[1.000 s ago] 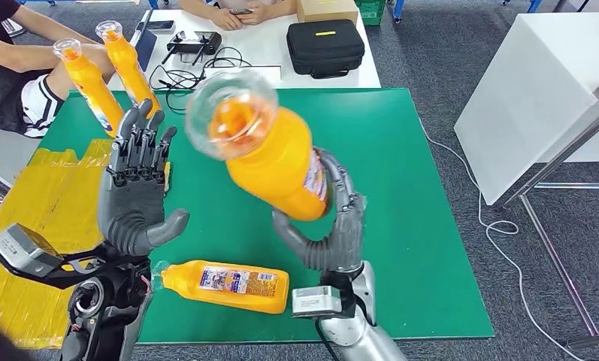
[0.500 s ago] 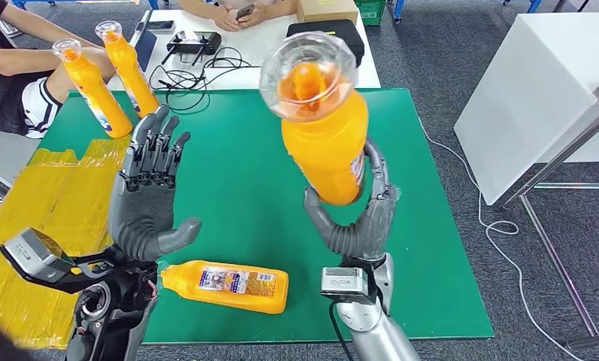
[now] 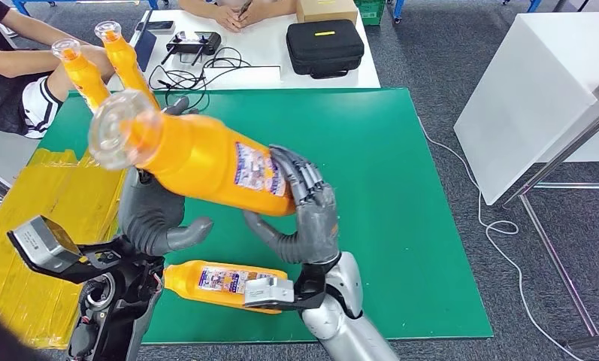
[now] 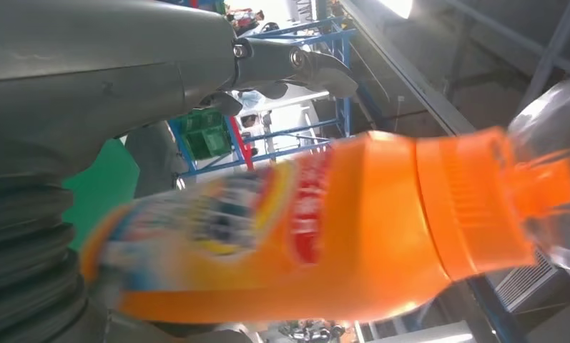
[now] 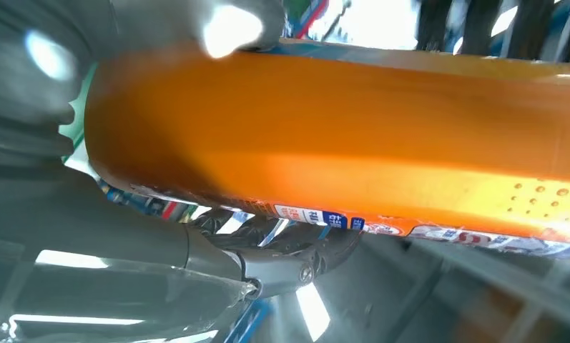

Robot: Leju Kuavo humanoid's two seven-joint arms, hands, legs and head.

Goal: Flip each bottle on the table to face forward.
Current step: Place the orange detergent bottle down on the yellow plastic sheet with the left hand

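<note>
You had the orange bottle (image 3: 206, 159) lifted off the green table (image 3: 401, 195), tilted, its base clamped in the right hand (image 3: 304, 218), its neck above the spread-fingered left hand (image 3: 155, 218), so any slack could have dropped it.

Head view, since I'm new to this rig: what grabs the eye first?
A big orange bottle held in mid-air over the green table, its clear cap toward the robot's left, gripped by the right robot hand. The left robot hand sits just behind it. Another bottle lies at the near edge.
</note>
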